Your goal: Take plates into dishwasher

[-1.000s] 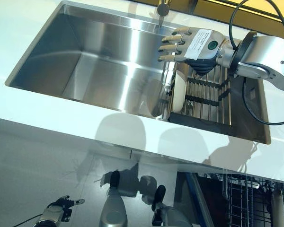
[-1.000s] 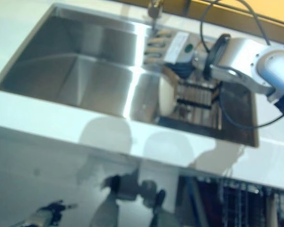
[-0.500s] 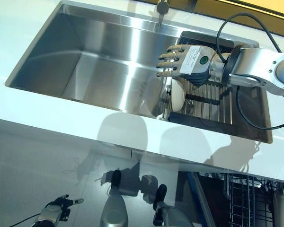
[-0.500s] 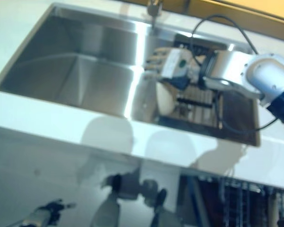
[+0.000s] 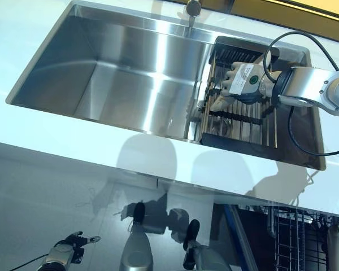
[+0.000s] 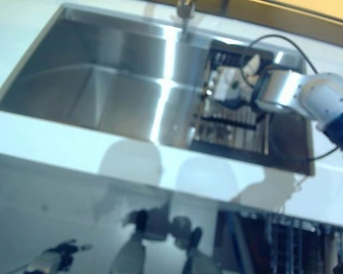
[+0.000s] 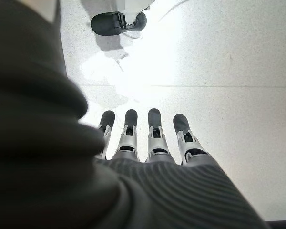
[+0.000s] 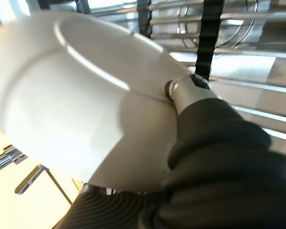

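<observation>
In the right wrist view a white plate (image 8: pixel 62 95) fills most of the picture, with my right hand's thumb (image 8: pixel 190 90) pressed on its face and the fingers hidden behind it. From the head, the right hand (image 5: pixel 246 82) sits low over the dish rack (image 5: pixel 243 121) at the sink's right end and covers the plate. My left hand (image 5: pixel 68 251) hangs at the lower left near the floor, its fingers (image 7: pixel 155 133) straight and holding nothing.
The steel sink (image 5: pixel 118 68) lies left of the rack, with the faucet (image 5: pixel 193 8) behind it. A white counter (image 5: pixel 101 147) runs along the front. An open dishwasher's wire basket (image 5: pixel 305 237) shows at the lower right, below the counter.
My right hand has dropped from above the sink down and right onto the rack. The plate that stood at the rack's left end is gone from there and is in the hand.
</observation>
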